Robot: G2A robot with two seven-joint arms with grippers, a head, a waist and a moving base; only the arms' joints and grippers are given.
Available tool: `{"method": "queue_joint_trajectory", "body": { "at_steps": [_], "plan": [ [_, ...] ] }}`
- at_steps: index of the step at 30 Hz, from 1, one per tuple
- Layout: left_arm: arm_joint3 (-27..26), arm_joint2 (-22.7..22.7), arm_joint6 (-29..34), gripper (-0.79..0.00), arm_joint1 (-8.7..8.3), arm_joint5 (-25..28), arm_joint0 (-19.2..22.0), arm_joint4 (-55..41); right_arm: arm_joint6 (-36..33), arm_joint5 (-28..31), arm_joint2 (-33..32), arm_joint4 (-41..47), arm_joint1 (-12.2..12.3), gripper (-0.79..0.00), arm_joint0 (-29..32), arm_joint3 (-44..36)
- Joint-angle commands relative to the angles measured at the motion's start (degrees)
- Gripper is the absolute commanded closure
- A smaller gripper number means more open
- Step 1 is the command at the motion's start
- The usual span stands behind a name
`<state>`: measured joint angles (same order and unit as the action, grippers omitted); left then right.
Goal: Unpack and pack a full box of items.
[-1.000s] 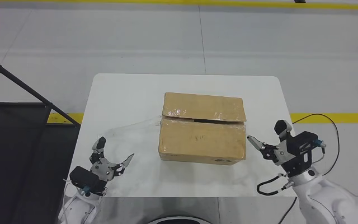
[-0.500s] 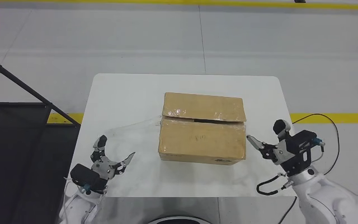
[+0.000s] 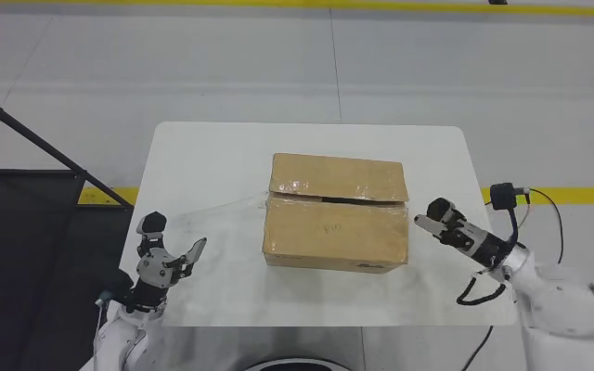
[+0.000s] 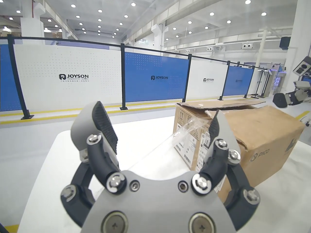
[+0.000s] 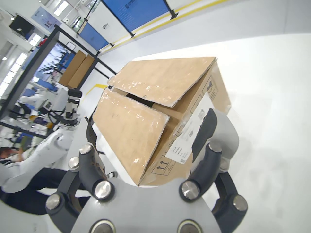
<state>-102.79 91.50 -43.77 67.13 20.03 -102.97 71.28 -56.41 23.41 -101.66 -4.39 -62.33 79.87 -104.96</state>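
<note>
Box [image 3: 336,215] is sitting mid-surface [image 3: 213,158], flaps lying loosely closed. Left claw [image 3: 174,237] and right claw [image 3: 428,214] are flanking it, both gaping wide and empty. Unpacking is only starting; the next move probably calls for lifting a flap.

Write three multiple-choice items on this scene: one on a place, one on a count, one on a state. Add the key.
1. Where does the box stand on the table?
A. near its middle
B. at its left edge
C. half off its far edge

2. How many top flaps show on the box?
A. one
B. two
C. four

3. How is the left tool?
A. shut on the box
B. shut on tape
C. open and empty

Key:
1 A, the top view shows bare table on every side of the box.
2 B, two flaps meet along a dark gap across the top.
3 C, its jaws stand wide apart, clear of the box.
</note>
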Motion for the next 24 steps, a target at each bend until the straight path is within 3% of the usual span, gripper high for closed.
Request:
{"method": "queue_joint_trajectory", "body": {
  "at_steps": [1,11,24],
  "plan": [
    [0.15,0.17,0.17,-0.785,-0.01,0.49,0.07,-0.09,-4.94,-1.08,0.76,4.22,0.32,-0.785,-2.45,2.62],
    [0.75,-0.08,0.87,-0.785,0.07,2.64,0.75,-0.13,-13.69,-3.16,5.37,12.00,1.25,-0.785,-9.66,10.27],
    [0.39,-0.93,2.18,-0.785,0.17,3.67,1.40,1.71,-22.47,0.26,7.41,27.85,2.06,-0.785,-13.30,15.63]
  ]
}}
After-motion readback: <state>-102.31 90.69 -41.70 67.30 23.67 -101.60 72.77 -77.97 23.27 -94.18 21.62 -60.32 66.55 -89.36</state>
